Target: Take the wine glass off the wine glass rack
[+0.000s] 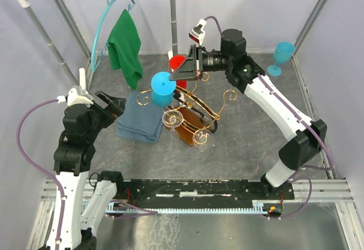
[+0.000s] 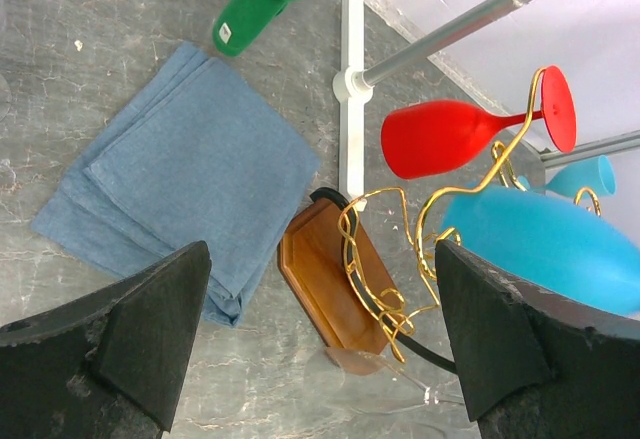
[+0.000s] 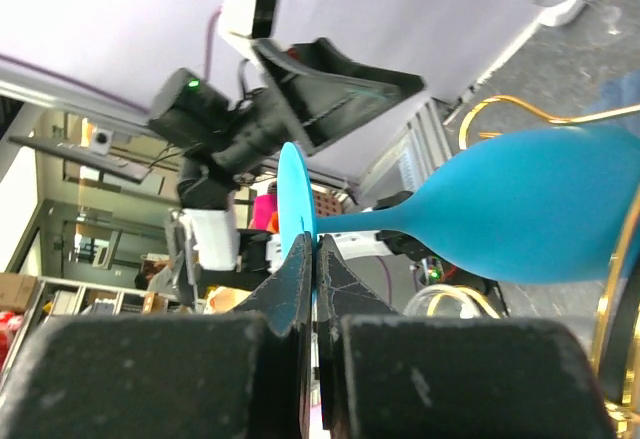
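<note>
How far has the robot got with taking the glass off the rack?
Done: the right gripper is shut on the foot of the blue wine glass. In hand: that glass sits among the wires of the gold rack. Left: pulling it free. The left gripper hangs open.

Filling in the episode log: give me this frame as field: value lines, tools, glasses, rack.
rack: gold wire wine glass rack on brown wooden base
right tool: shut on the foot of the opaque blue plastic wine glass
left tool: open, empty, facing the rack
on rack: red wine glass, two clear wine glasses
blue glass free of the wire: cannot tell
elsewhere: folded blue cloth; second blue glass upright at far right
</note>
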You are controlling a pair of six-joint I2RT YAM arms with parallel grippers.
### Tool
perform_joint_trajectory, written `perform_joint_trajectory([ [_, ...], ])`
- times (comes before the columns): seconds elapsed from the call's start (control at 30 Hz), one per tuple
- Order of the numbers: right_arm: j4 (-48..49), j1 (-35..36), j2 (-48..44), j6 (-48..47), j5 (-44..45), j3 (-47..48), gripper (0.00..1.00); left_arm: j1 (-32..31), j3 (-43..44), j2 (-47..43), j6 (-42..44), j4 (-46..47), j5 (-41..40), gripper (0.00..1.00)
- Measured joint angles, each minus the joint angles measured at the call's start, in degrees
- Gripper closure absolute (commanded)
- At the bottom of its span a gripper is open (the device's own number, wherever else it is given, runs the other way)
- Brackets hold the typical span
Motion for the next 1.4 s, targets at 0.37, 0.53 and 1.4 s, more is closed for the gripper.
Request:
perform_joint_trajectory([
  [0.37,5.90,-5.40,-5.77,4.79,-3.45,-0.61,0.99,0.00,-0.94,-0.22,0.00,-0.02,0.31,0.01],
  [0.53,-6.67,-11.34,-6.97,-8.13,1.01,6.19,0.99,0.00,-0.94,-0.22,0.39,0.00,0.35,0.01],
  [1.4,-4.74,-10.23,41.18,-103.38,95.93,26.71,0.99,0.00,-3.74,0.02,0.76,0.26,1.95,0.01],
])
